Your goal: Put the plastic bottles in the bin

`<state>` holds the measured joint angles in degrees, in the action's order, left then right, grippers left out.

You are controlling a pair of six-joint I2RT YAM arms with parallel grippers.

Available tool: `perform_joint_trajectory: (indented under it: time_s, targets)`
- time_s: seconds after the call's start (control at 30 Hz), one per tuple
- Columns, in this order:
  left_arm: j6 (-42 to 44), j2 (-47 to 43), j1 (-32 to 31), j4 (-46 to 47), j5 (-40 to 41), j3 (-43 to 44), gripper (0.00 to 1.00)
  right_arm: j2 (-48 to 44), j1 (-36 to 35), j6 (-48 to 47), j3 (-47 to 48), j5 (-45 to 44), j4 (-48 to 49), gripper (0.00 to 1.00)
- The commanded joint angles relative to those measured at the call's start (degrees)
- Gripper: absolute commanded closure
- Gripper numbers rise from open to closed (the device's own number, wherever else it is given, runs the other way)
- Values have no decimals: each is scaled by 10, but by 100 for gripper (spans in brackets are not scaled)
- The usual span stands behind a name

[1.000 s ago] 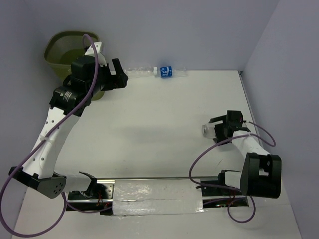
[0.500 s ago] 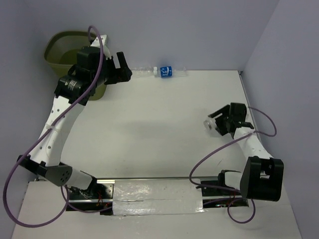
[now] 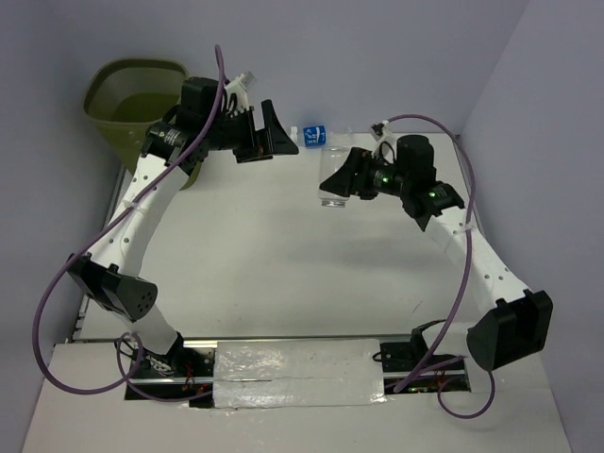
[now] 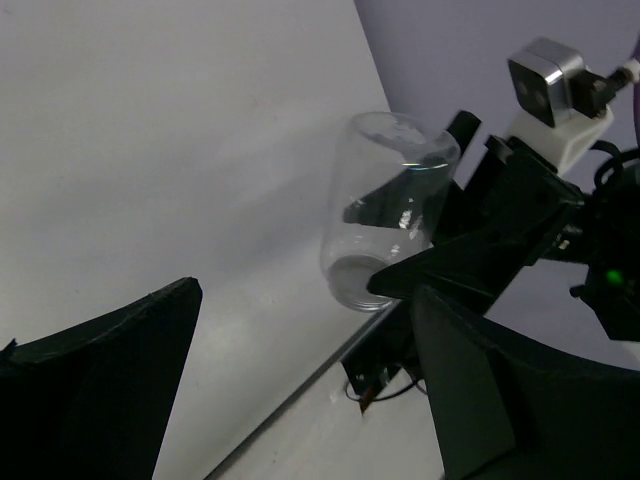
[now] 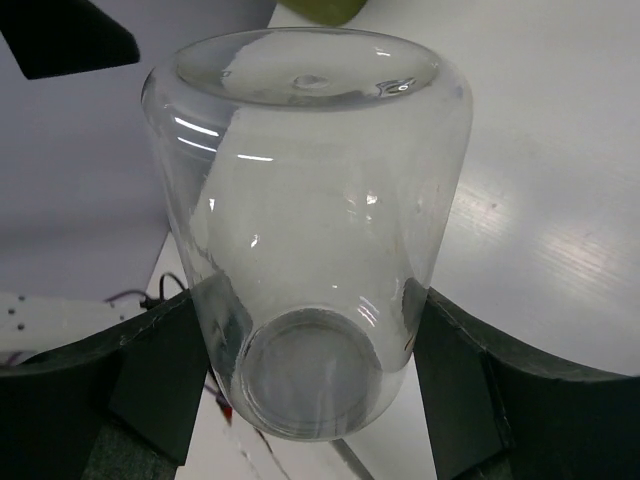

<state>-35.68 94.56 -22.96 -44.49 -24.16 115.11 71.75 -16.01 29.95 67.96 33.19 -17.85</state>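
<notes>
My right claw (image 5: pixel 310 385) pinched one clear bottle (image 5: pixel 310 190) by its sides, holding it over the white table (image 3: pixel 283 255). My left claw (image 3: pixel 279 135) hung spread wide nearby, between that bottle and the olive bin (image 3: pixel 132 104) at the far left corner. A blue-labelled bottle (image 3: pixel 314 136) lay along the back wall. In view were two bottles and one bin.

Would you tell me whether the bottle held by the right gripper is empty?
Empty: the bottle, clamped in the right gripper, shows nothing inside.
</notes>
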Motion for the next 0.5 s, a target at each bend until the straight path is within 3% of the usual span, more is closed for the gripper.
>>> perform_joint_trajectory:
  time_s: [0.0, 0.47]
  targets:
    - [-43, -19, -2, 56, -113, -23, 1, 34, -25, -46, 37, 59, -8, 36]
    - [-44, -11, -9, 55, -145, -67, 1, 65, -70, -67, 110, 72, -33, 37]
